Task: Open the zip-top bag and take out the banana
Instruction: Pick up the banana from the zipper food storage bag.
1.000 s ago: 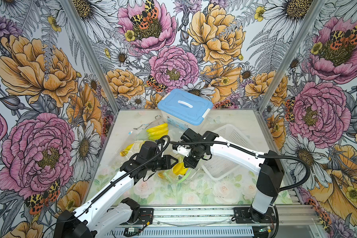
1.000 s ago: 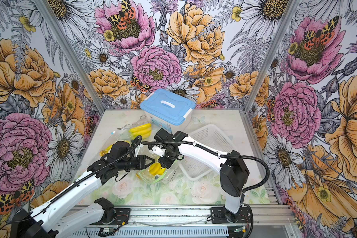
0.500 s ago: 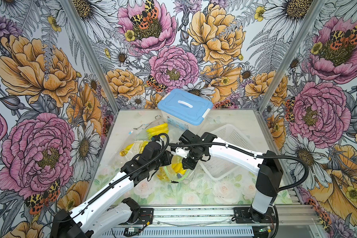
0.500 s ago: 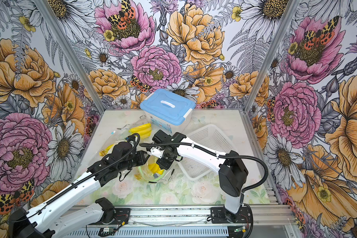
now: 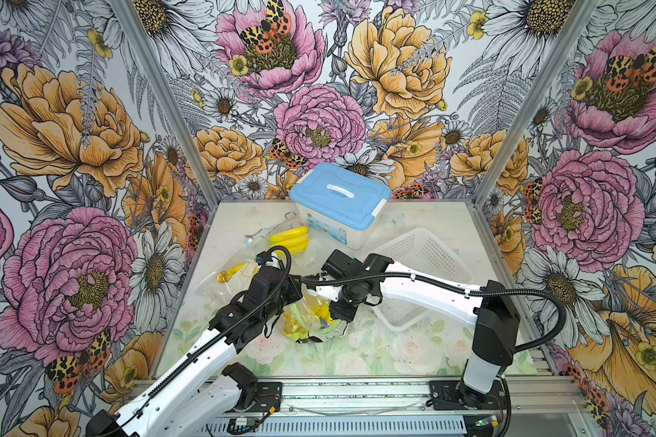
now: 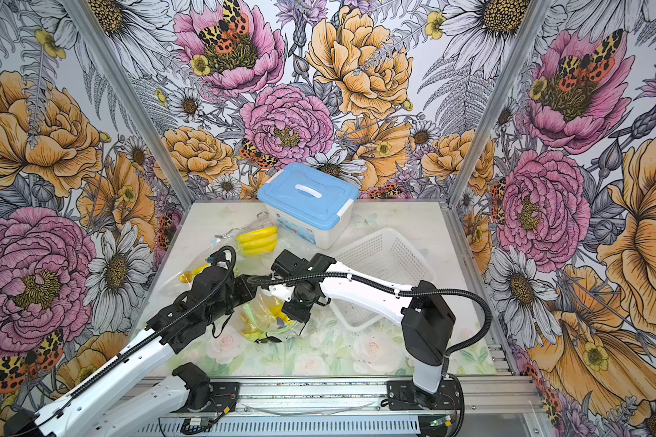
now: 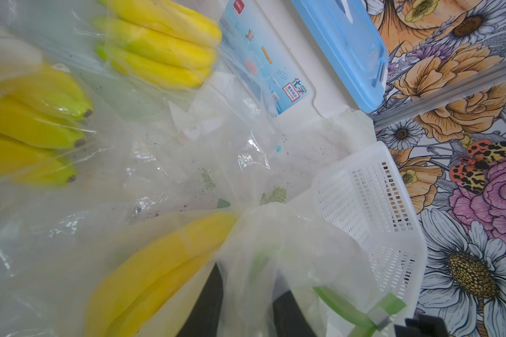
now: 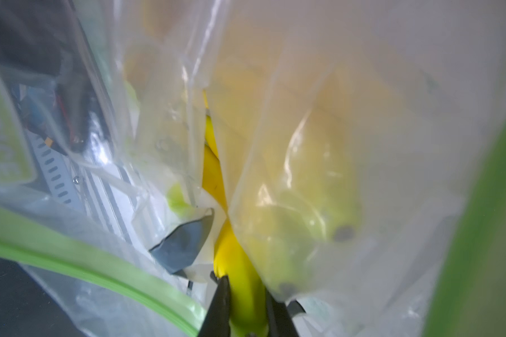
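Right wrist view looks straight into the gaping mouth of the clear zip-top bag with the green zipper strip (image 8: pixel 377 131); the right fingers (image 8: pixel 221 309) are closed on the yellow banana (image 8: pixel 234 262) inside it, one black finger on each side of the fruit; more yellow fruit shows blurred through the film just beside it. Left wrist view has the left fingers (image 7: pixel 205 303) standing a little apart with bunched bag film between them; whether they pinch that film I cannot tell; yellow fruit lies behind the film just beside them. In both top views the bag sits at the front middle of the pale floral table (image 5: pixel 394 352), between the two arms' wrists and just beside the near corner of the white perforated plastic basket (image 5: pixel 427 257); its green strip curls in an open loop; the banana is inside it, not yet out. Farther back stands a white storage box with a blue lid (image 5: pixel 339 193); near its left side lies another clear bag holding a yellow banana bunch (image 5: pixel 288 239); a further bagged yellow fruit (image 5: pixel 233 269) lies by the left arm.
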Robot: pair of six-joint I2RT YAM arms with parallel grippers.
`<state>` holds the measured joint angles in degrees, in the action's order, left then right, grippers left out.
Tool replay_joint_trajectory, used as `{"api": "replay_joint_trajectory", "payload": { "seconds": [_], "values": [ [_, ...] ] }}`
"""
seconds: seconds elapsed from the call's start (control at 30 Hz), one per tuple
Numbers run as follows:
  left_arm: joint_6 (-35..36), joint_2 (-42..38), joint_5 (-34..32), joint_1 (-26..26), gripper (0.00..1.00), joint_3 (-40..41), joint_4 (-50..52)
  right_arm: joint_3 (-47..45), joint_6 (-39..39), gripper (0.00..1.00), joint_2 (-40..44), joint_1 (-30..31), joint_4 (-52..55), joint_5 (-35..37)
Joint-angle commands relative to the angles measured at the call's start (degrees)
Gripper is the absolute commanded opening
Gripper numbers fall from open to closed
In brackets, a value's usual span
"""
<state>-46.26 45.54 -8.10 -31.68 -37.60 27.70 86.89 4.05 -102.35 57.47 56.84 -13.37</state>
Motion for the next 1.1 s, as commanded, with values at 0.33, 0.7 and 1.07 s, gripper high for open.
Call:
{"api": "replay_joint_trajectory", "payload": {
  "seconds": [0.33, 0.7, 1.07],
  "values": [
    [7.90, 1.11, 21.56, 0.73, 0.69, 1.42, -3.44, 3.10, -3.45, 0.00, 1.90, -2.71, -1.28, 4.56],
    [8.97, -0.53, 25.61, 2.57, 0.71, 4.07, -2.76, 4.54, -3.53, 0.00, 2.36, -4.49, -2.70, 1.63],
    [16.48, 6.22, 24.74, 1.28, 0.76, 1.44, 1.82, 6.19, -2.27, 0.00, 3.15, -4.96, -3.66, -1.92]
  ]
}}
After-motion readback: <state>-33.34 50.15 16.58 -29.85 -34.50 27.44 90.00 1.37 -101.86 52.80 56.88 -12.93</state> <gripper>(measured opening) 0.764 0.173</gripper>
